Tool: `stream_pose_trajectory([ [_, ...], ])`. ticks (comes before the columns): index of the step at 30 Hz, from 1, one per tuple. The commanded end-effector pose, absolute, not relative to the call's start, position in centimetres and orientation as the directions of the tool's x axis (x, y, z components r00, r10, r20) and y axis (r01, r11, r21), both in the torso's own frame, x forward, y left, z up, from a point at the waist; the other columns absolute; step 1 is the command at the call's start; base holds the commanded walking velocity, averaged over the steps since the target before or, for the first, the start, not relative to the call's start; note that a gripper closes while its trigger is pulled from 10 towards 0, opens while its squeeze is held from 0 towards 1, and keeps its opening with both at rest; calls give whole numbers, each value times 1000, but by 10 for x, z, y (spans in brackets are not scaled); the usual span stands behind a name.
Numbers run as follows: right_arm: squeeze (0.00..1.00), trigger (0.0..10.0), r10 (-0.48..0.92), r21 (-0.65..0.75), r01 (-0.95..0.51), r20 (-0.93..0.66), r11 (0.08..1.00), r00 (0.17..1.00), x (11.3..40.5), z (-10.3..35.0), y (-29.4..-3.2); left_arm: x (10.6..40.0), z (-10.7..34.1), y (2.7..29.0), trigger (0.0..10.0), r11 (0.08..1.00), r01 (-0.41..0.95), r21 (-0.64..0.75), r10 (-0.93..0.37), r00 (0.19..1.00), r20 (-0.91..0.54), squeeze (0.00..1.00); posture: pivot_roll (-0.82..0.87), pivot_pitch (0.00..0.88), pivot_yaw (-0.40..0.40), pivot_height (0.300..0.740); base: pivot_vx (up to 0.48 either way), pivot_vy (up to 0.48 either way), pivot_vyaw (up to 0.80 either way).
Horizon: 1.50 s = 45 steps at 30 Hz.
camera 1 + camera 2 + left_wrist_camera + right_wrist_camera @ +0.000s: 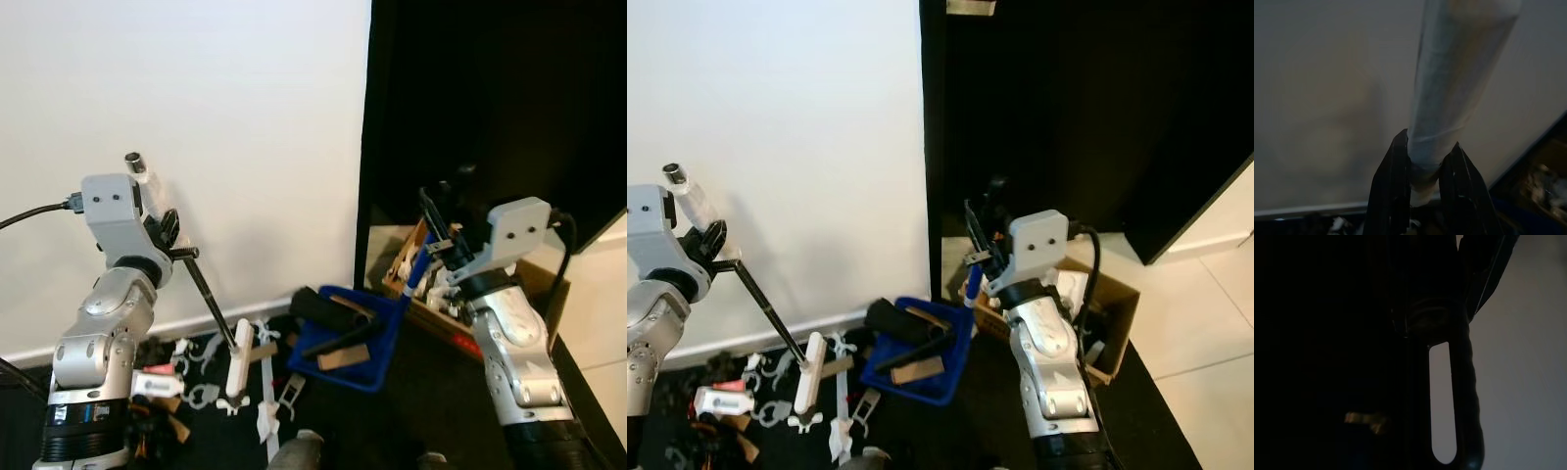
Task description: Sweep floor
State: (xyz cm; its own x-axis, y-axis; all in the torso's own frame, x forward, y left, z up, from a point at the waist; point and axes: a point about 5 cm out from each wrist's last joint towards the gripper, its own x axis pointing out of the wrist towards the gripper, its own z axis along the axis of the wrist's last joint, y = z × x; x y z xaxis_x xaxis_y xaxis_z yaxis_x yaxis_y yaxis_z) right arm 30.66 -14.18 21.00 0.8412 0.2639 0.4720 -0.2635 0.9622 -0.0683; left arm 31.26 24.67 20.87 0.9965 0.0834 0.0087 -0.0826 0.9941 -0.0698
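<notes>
Left gripper [168, 231], raised near the white wall [245, 117], clenches the pale upper handle of a broom [211, 299]; its dark shaft slants down so the white head [238, 370] meets the dark floor [421, 392] among scattered white clips [201, 397] and wood scraps. Right of it, a blue dustpan [367, 328] tilts toward the debris, already holding pieces. Right gripper [438, 245] grips the dustpan's upright handle [971, 289], steadying it beside a cardboard box [534, 284].
</notes>
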Motion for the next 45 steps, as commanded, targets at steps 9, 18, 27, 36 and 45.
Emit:
stream_pose_trajectory([
  [9,0,10000,226,46,-293,526,955,820,296,223,-140,320,196,227,10000,989,-73,-130,71,997,-21,0,-25,98,126,740,0,0,0],
  [18,0,10000,230,104,-312,471,944,852,306,217,-144,322,188,203,10000,999,-29,-14,30,1000,3,0,-13,111,118,740,0,0,0],
  [27,0,10000,206,127,-288,444,949,872,311,217,-153,321,180,193,10000,999,-42,-26,42,999,-19,0,-14,119,107,740,0,0,0],
  [36,0,10000,204,69,-267,474,961,856,313,229,-166,320,179,187,10000,998,-13,-60,12,1000,-14,0,-15,127,108,740,0,0,0],
  [45,0,10000,345,-82,-342,397,936,850,315,208,-153,312,170,227,10000,984,-179,-17,178,982,-64,0,9,149,92,740,0,0,0],
])
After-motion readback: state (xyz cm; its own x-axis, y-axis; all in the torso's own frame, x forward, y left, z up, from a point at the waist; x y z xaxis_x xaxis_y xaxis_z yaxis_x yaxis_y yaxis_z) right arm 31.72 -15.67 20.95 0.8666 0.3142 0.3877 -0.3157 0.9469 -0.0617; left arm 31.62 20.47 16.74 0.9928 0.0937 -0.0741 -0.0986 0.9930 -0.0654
